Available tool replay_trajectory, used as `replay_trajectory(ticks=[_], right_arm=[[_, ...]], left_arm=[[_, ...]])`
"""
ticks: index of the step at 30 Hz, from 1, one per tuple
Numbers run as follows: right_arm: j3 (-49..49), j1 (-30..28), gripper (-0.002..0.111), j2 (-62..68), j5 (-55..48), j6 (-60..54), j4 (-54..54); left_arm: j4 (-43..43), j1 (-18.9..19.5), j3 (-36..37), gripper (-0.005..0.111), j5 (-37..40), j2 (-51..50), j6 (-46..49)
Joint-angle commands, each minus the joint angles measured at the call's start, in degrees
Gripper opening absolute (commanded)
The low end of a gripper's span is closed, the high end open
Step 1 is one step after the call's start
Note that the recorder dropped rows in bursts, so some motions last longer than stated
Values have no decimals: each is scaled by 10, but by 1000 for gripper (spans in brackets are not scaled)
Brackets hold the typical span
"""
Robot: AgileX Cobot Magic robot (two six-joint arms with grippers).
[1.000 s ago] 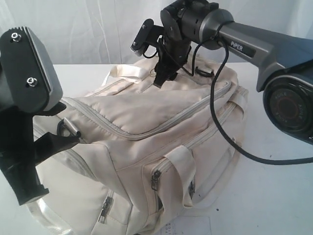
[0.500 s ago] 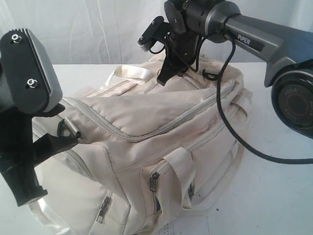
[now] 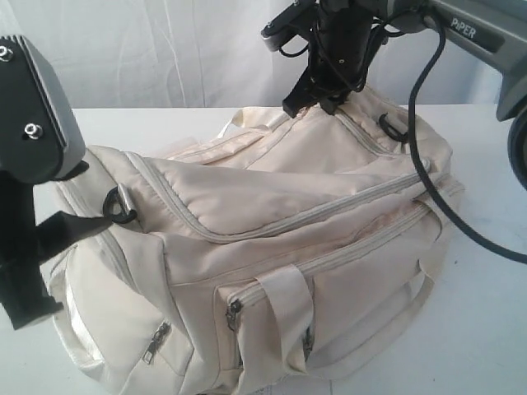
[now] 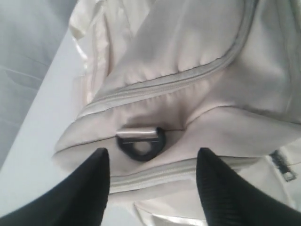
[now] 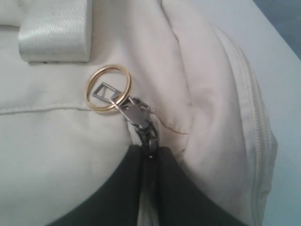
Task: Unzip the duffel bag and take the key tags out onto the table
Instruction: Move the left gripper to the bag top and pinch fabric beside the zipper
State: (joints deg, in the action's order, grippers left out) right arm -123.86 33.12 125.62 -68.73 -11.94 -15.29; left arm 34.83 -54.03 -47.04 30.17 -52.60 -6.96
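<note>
Right wrist view: the right tool [image 5: 149, 153] is pinched together on the zipper pull [image 5: 139, 120] of the duffel bag [image 5: 56, 155].
A gold ring [image 5: 108, 88] hangs through the pull, near a strap handle [image 5: 54, 30]; only this view shows them. The left wrist view shows the left tool [image 4: 153, 157] with its fingers apart, either side of a black D-ring [image 4: 140, 148] at the bag's end. The exterior view alone shows the whole bag lying on the white counter [image 3: 486, 313].
</note>
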Motion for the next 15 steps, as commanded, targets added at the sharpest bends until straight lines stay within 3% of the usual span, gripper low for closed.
replay_trajectory(ticks=[1, 5, 7, 8, 12, 15], right_arm=[[0, -7, 0, -10, -12, 2, 0], [0, -7, 0, -10, -12, 2, 0], [0, -7, 0, -10, -12, 2, 0], [0, -7, 0, -10, -12, 2, 1], [0, -7, 0, -10, -12, 2, 1], [0, -7, 0, -10, -12, 2, 1]], left_arm=[[214, 2, 4, 54, 42, 3, -177], [456, 5, 4, 27, 96, -2, -363], [545, 30, 3, 2, 104, -15, -422], [560, 45, 0, 0, 100, -24, -441], [514, 137, -27, 0, 12, -71, -469], [369, 224, -66, 0, -115, -109, -402]])
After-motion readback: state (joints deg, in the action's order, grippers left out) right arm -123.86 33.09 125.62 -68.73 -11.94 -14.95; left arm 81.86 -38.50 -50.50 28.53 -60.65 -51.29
